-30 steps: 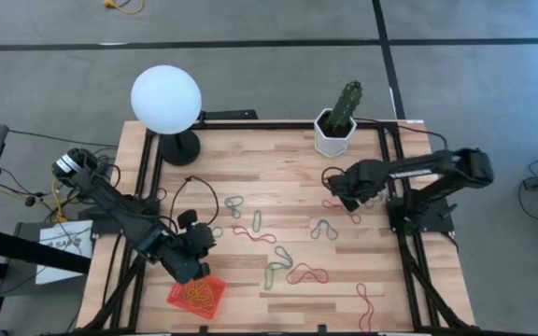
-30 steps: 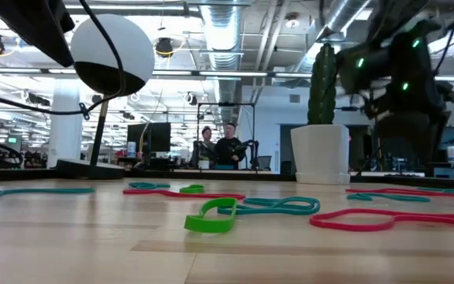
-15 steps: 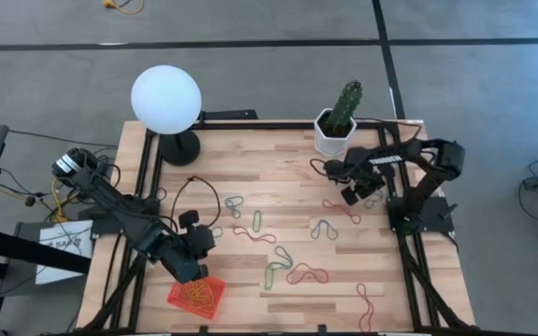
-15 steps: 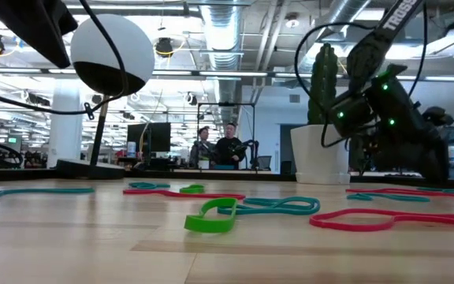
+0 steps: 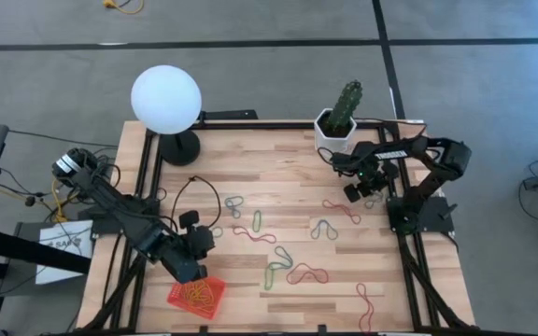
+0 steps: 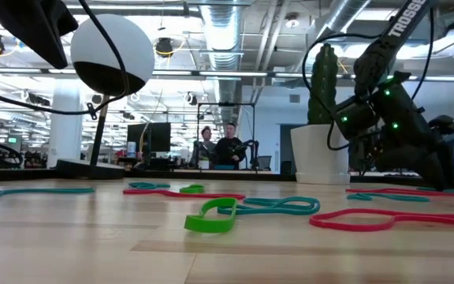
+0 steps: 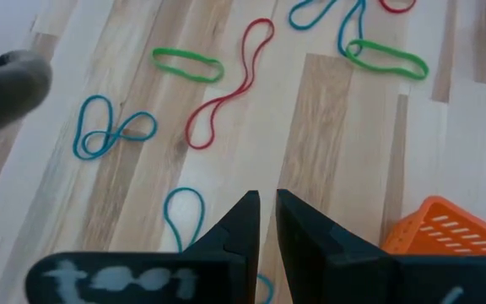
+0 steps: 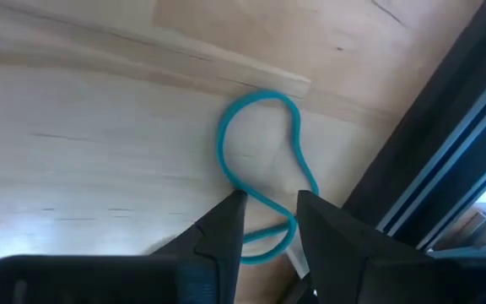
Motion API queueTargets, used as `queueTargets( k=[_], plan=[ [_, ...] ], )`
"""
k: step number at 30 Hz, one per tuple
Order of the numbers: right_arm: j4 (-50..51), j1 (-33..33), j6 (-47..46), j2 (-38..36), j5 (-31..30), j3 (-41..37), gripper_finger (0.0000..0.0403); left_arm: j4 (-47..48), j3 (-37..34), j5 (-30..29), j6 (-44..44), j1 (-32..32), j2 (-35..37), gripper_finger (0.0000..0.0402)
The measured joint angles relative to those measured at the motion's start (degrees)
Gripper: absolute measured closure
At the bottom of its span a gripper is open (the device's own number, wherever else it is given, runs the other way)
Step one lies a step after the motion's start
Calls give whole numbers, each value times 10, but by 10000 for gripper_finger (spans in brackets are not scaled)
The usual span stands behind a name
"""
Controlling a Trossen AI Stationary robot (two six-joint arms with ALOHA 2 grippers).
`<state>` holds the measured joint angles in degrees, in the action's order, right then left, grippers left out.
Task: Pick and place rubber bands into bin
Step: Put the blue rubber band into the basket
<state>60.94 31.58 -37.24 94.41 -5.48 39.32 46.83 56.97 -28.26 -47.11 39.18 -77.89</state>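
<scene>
Several rubber bands in red (image 5: 255,234), green (image 5: 257,220) and teal (image 5: 234,203) lie flat on the wooden table. The orange bin (image 5: 197,296) stands at the near left with tan bands inside. My left gripper (image 5: 191,269) hovers just beyond the bin. In the left wrist view my left gripper (image 7: 267,203) has only a narrow slit between its fingers, with nothing in it. My right gripper (image 5: 355,191) stands open near the far right edge, pointing down over a teal band (image 8: 260,160). One stretch of that band runs between the fingertips of my right gripper (image 8: 270,215). I see no touch.
A white globe lamp (image 5: 165,98) stands at the far left. A cactus in a white pot (image 5: 335,131) stands at the far right, close to my right arm. A black cable (image 5: 199,187) loops over the table. The black frame rail (image 8: 445,143) runs beside the teal band.
My right gripper has come down toward the table, shifted a little toward the right edge and tipped its fingers toward that edge, staying open. It now stands over the teal band by the frame rail. The bands and the bin lie as before.
</scene>
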Motion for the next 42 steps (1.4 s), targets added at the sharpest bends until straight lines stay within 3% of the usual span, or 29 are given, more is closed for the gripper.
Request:
queueTargets(
  k=[5,11,19,30,34,38,42],
  plan=[
    [-4,14,35,0,8,-1,306,-1,-9,0,-3,0,0,368],
    [-4,29,48,3,11,-1,391,-8,5,22,2,12,0,368],
    [13,22,48,-2,-8,-7,400,70,47,9,-23,52,0,368],
    [66,-70,-2,-113,-4,14,402,116,48,-15,-73,66,0,368],
    [54,-112,-17,-162,27,15,403,116,48,-19,-73,66,0,368],
    [10,-161,-37,-203,60,15,403,116,48,-23,-73,66,0,368],
    [-96,-216,-30,-239,101,15,403,116,48,-25,-73,66,0,368]
  ],
)
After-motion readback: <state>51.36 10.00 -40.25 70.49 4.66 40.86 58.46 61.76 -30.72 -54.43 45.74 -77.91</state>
